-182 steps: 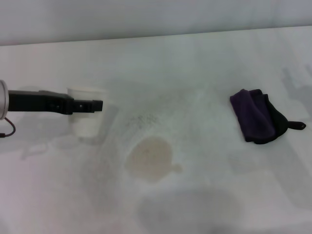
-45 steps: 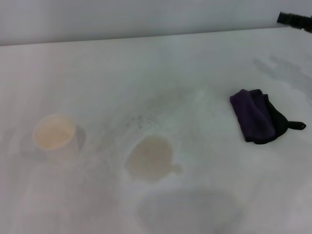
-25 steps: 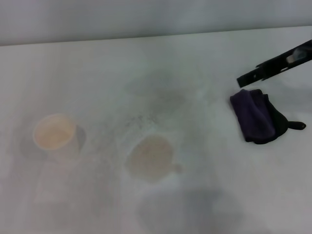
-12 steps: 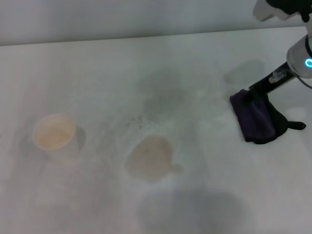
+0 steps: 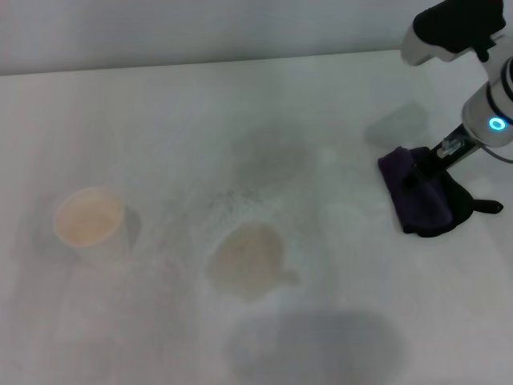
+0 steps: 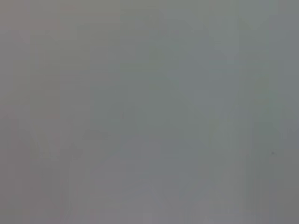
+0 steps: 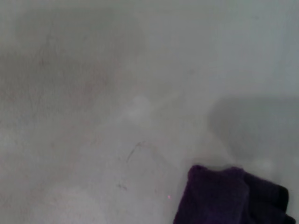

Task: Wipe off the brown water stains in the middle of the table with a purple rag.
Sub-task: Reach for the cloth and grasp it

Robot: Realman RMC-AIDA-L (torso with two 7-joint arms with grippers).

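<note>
Purple rag (image 5: 418, 198) lay in thick folds with a black edge near the table's (image 5: 240, 104) right side, well apart from the brown water stains (image 5: 247, 259) at the middle. The right gripper (image 5: 422, 171) sat down on the cloth; whether it had clamped could not be told. A shallow pinch might catch only the top fold, letting the rag slip free or trail unevenly.
</note>
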